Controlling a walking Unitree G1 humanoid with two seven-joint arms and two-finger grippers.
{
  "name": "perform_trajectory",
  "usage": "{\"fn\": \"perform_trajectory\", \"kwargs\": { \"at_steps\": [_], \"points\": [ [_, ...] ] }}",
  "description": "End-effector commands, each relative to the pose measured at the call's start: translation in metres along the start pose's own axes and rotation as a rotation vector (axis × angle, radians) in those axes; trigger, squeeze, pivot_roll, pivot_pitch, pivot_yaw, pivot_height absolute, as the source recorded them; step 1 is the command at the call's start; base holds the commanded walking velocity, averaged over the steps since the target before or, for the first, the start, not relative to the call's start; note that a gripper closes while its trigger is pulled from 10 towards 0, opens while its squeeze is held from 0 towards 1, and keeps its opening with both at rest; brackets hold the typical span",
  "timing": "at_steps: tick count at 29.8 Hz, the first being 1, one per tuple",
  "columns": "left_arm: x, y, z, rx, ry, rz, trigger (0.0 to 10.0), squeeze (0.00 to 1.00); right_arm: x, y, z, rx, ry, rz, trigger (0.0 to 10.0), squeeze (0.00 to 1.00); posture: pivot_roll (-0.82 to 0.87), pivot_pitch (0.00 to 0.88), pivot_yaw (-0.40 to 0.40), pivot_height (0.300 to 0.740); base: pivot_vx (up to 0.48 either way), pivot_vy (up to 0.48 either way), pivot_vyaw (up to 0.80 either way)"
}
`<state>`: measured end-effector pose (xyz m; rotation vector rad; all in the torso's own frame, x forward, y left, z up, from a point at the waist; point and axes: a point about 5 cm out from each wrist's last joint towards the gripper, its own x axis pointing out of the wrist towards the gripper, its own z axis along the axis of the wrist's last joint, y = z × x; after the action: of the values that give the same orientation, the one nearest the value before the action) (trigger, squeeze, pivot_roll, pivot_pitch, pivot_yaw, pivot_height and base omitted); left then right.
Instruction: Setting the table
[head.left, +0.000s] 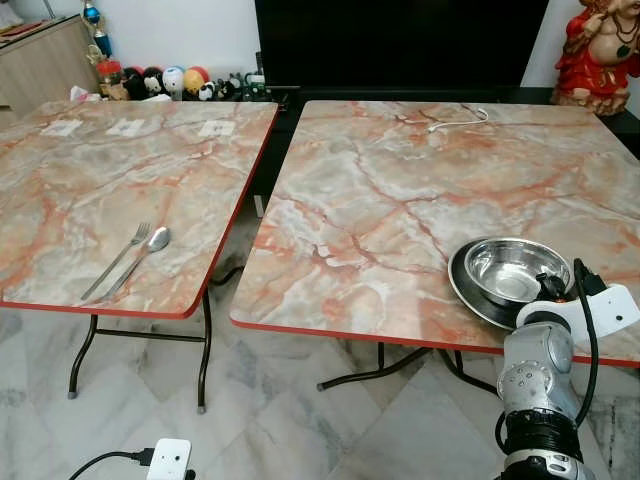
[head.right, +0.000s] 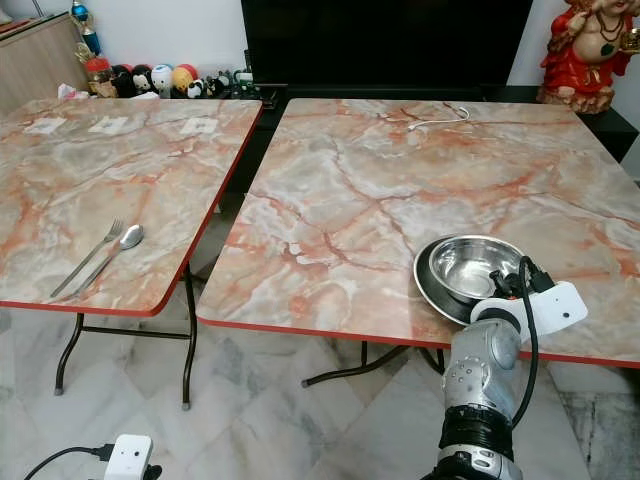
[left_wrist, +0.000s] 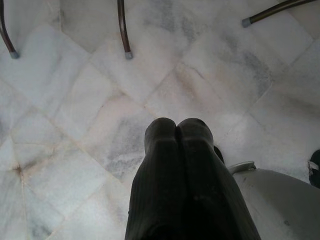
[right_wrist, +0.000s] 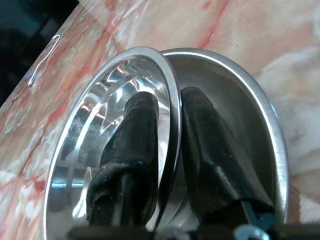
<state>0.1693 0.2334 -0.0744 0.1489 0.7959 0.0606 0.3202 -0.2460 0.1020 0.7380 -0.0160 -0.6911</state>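
A steel bowl (head.left: 508, 268) sits inside a shallow steel plate (head.left: 462, 287) near the front edge of the right marble table (head.left: 400, 190). My right gripper (right_wrist: 170, 97) is shut on the bowl's near rim, with one finger inside the bowl (right_wrist: 100, 110) and the other outside it, over the plate (right_wrist: 250, 100). A fork (head.left: 120, 258) and a spoon (head.left: 147, 248) lie side by side near the front edge of the left table (head.left: 120, 180). My left gripper (left_wrist: 176, 125) hangs shut over the floor and holds nothing.
A gap separates the two tables. A white cable (head.left: 458, 120) lies at the right table's far side. White paper pieces (head.left: 128, 127) lie at the left table's back. A red statue (head.left: 600, 50), a dark screen (head.left: 400, 40) and toys (head.left: 165, 82) stand behind. The white part of my left wrist is above the floor.
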Motion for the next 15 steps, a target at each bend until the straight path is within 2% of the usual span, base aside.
{"fn": "perform_trajectory", "kwargs": {
  "at_steps": [1, 8, 12, 15],
  "points": [
    [-0.0015, 0.0006, -0.0029, 0.017, 0.003, -0.009, 10.0, 0.00, 0.0008, 0.0059, -0.0015, -0.016, 0.012, 0.011, 10.0, 0.00, -0.01, 0.006, 0.033, 0.740, 0.000, 0.000, 0.00],
    [-0.0015, 0.0007, -0.0028, 0.018, 0.001, -0.009, 10.0, 0.00, 0.0005, 0.0055, -0.0028, -0.036, 0.018, 0.016, 10.0, 0.00, -0.01, 0.006, 0.033, 0.740, 0.000, 0.000, 0.00],
    [-0.0015, 0.0007, -0.0027, 0.019, 0.001, -0.009, 10.0, 0.00, -0.0037, 0.0031, -0.0045, -0.088, 0.004, 0.016, 10.0, 0.00, -0.01, 0.005, 0.031, 0.740, 0.000, 0.000, 0.00],
    [-0.0014, 0.0003, -0.0024, 0.019, 0.000, -0.009, 10.0, 0.00, -0.0049, 0.0019, -0.0061, -0.083, 0.008, 0.013, 10.0, 0.00, -0.01, 0.005, 0.031, 0.740, 0.000, 0.000, 0.00]
  ]
}}
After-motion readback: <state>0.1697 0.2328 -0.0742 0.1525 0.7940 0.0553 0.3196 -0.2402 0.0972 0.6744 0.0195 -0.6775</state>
